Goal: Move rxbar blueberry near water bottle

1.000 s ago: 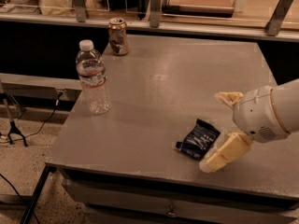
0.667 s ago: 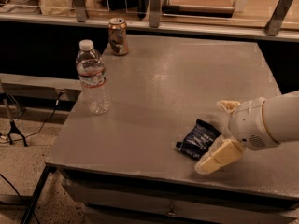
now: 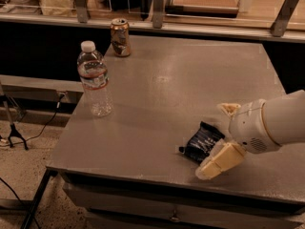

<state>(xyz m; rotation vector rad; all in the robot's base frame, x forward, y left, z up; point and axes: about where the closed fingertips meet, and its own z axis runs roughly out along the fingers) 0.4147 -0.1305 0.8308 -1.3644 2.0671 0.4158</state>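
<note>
The rxbar blueberry (image 3: pixel 202 142), a dark navy wrapper with white text, lies flat on the grey table (image 3: pixel 162 94) near its front right edge. My gripper (image 3: pixel 218 140) reaches in from the right and is open, one pale finger (image 3: pixel 220 161) in front of the bar and the other (image 3: pixel 229 109) behind it, so the bar's right end lies between them. The water bottle (image 3: pixel 94 80), clear with a white cap and label band, stands upright near the table's left edge, far from the bar.
A dented metal can (image 3: pixel 120 37) stands at the table's back left. A shelf with boxes and metal posts (image 3: pixel 157 6) runs behind the table. Cables and a stand foot (image 3: pixel 14 132) lie on the floor at left.
My gripper has moved left and a little lower, so its fingers now straddle the bar's right end. The bar, bottle and can have not moved.
</note>
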